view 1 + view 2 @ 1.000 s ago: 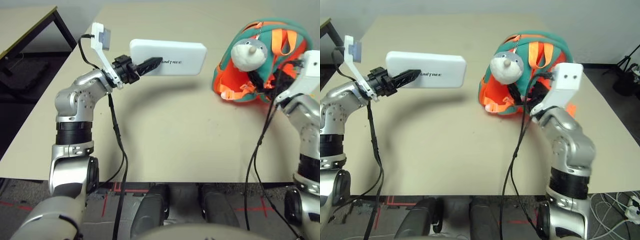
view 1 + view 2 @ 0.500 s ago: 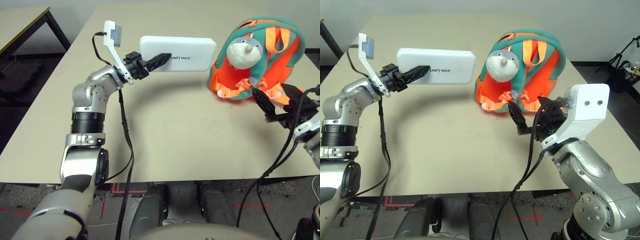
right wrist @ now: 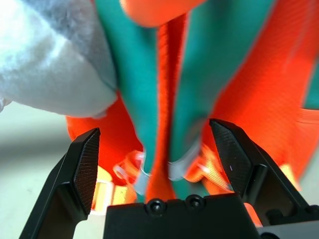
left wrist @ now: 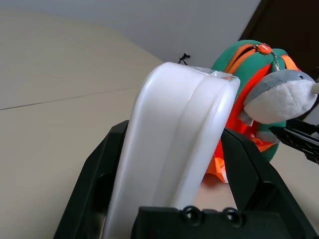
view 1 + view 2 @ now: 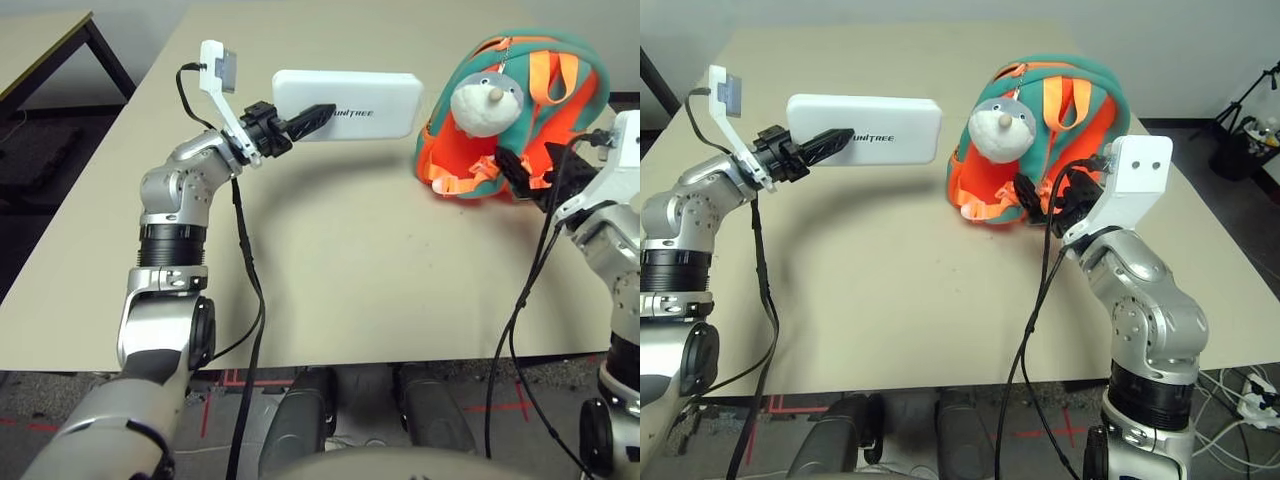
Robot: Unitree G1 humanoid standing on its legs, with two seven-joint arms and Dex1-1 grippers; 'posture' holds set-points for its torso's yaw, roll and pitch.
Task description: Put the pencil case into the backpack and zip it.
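My left gripper [image 5: 320,112] is shut on the end of the white pencil case [image 5: 372,100], holding it on edge in the air above the far left-centre of the table, lettering toward my head cameras. The left wrist view shows the case [image 4: 174,139] clamped between both black fingers [image 4: 97,169]. To its right the teal and orange backpack [image 5: 545,100] stands on the table with its grey-white plush charm [image 5: 482,105] in front. My right gripper [image 5: 515,172] is open and pressed against the backpack's lower front. In the right wrist view an orange and teal strap [image 3: 164,109] runs between its spread fingers [image 3: 84,159].
The beige table [image 5: 350,260] has bare room between the arms and toward its near edge. A dark-framed table [image 5: 60,45] stands off to the far left. Black cables hang from both wrists. A tripod [image 5: 1252,140] stands on the floor at right.
My right gripper, which half a second ago hung away from the backpack toward the near side, is back against its front. The left gripper still holds the case in about the same place.
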